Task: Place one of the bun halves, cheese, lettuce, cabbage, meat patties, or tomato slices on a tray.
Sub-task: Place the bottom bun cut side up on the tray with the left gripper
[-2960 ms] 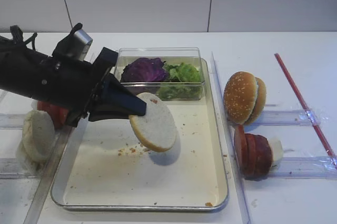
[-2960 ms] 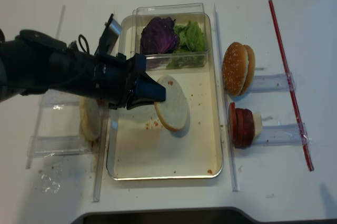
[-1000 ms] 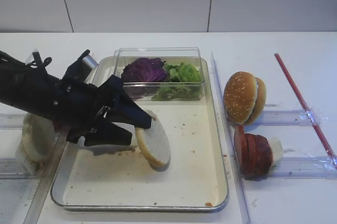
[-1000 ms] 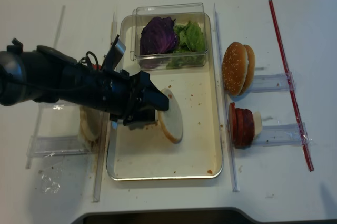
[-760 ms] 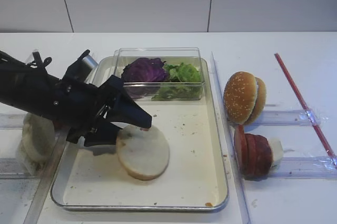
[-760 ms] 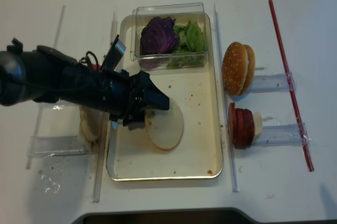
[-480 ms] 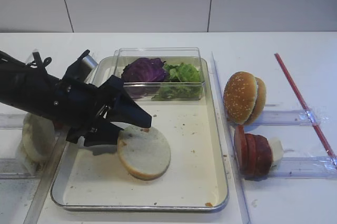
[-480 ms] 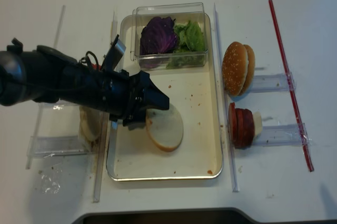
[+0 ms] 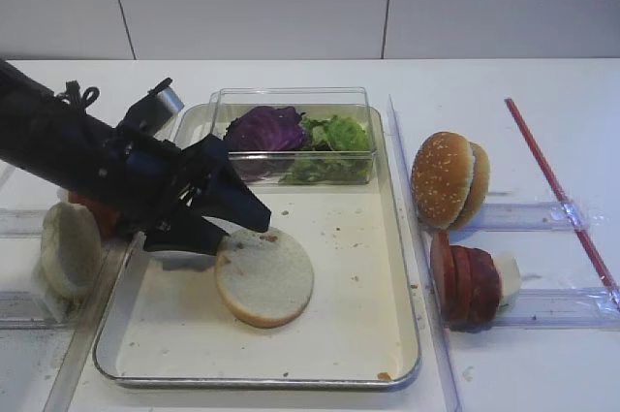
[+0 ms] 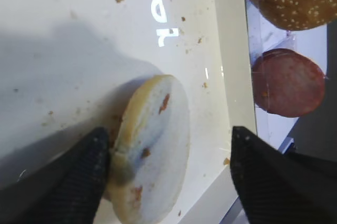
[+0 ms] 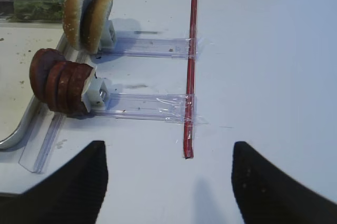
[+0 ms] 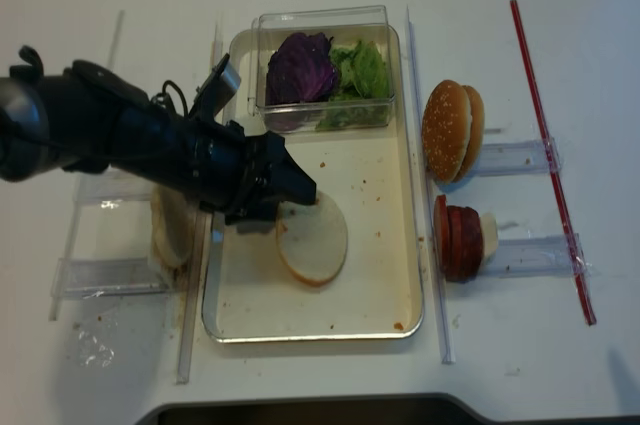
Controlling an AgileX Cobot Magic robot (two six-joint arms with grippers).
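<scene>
I am watching the left gripper [image 9: 237, 221] hanging low over the tray [image 9: 387, 334] with its jaws spread wide and gripping nothing; through its wrist camera I am seeing one dark finger [image 10: 79, 176] touching the edge of the bun half [image 9: 264, 277] and the other standing well apart from it. That pale bun half is lying flat on the cream floor of the tray, near the middle, face up. Another bun half [image 9: 66, 249] is standing on edge in a clear rack to the left of the tray. The right gripper [image 11: 166, 182] is sitting open above bare white table, its fingers framing a red straw [image 11: 190, 60]. To the tray's right, the meat patties [image 9: 467, 281] are standing on edge in their rack.
</scene>
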